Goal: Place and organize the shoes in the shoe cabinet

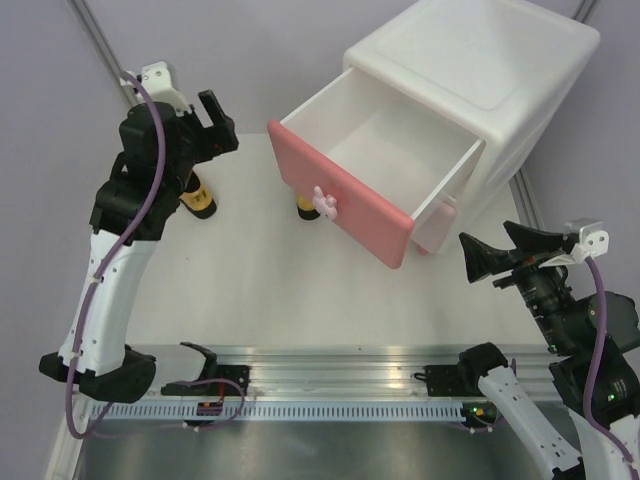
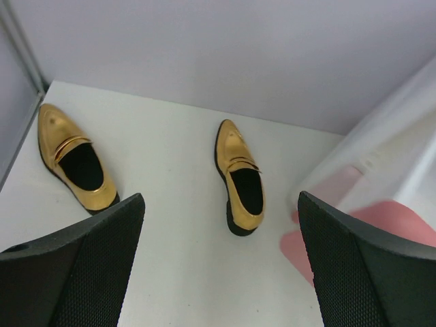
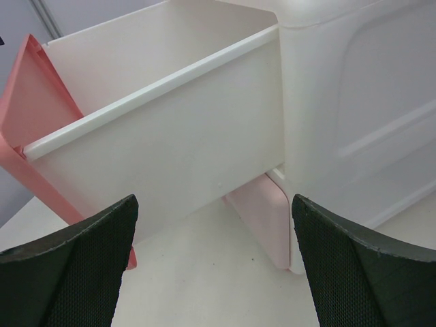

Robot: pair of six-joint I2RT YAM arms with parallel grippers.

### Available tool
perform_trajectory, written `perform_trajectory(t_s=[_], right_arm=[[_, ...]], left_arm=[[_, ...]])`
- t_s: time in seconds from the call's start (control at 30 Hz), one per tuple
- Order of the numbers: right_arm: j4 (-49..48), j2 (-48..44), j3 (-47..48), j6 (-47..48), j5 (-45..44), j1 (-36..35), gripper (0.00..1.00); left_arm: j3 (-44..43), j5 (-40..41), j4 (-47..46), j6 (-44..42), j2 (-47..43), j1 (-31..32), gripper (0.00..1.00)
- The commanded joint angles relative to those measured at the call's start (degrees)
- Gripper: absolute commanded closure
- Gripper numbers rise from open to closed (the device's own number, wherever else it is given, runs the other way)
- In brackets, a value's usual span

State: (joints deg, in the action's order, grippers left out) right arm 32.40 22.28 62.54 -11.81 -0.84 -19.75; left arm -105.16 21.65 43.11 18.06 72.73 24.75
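Observation:
The white shoe cabinet point(image 1: 480, 60) stands at the back right with its top drawer point(image 1: 400, 150) pulled out and nothing showing inside. The pink drawer front point(image 1: 340, 195) carries a bunny knob point(image 1: 322, 200). Two gold shoes lie on the table: one point(image 2: 75, 160) to the left and one point(image 2: 242, 177) by the drawer front, and in the top view they point(image 1: 197, 200) point(image 1: 306, 207) are partly hidden. The green shoes are out of view. My left gripper point(image 1: 215, 125) is open and empty above the gold shoes. My right gripper point(image 1: 500, 250) is open and empty, right of the drawer.
The lower drawer's pink front point(image 3: 262, 218) is shut under the open drawer's white side point(image 3: 157, 136). A grey wall and a metal post point(image 1: 105, 40) stand behind the table. An aluminium rail point(image 1: 330, 380) runs along the near edge.

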Motion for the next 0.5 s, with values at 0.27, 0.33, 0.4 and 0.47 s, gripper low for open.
perform_trajectory(t_s=[0.27, 0.33, 0.4, 0.47], right_arm=[[1.26, -2.07, -0.84, -1.28, -0.39, -0.03, 0.02], [1.26, -2.07, -1.11, -1.46, -0.39, -0.03, 0.02], [1.26, -2.24, -1.37, -1.72, -0.56, -0.03, 0.02], [1.35, -2.24, -1.55, -1.81, -1.0, -0.11, 0.02]], left_arm=[[11.81, -19.7, -7.77, 16.56, 6.1, -16.23, 0.05], [14.53, -21.38, -9.27, 18.83, 9.26, -16.23, 0.05], [16.12, -24.72, -11.81, 20.34, 11.9, -16.23, 0.06], [17.62, -27.61, -13.14, 22.01, 16.03, -16.05, 0.07]])
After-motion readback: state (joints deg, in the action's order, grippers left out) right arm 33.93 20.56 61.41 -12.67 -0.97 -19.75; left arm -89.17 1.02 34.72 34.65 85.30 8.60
